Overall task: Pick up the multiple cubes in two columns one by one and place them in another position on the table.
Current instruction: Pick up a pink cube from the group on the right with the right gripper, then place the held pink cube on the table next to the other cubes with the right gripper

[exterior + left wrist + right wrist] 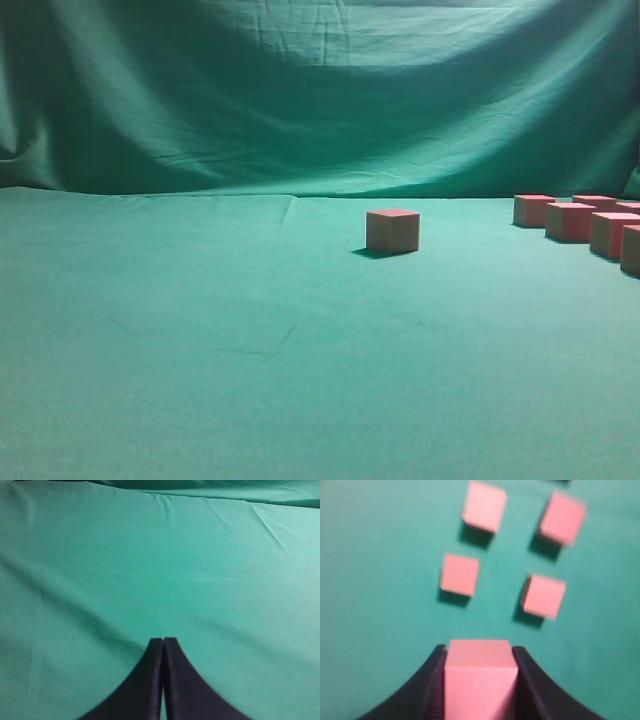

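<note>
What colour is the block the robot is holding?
Pink. The cube sits clamped in the right gripper, clearest in the right wrist view.

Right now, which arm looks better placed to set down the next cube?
The right. Its gripper is shut on a cube, above the two columns of cubes. The left gripper is shut on nothing, over bare table.

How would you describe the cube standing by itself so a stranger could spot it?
On the green table, look near the middle, left of the cluster of cubes at the right edge. The lone cube stands there, apart, touching none, with bare cloth all round.
</note>
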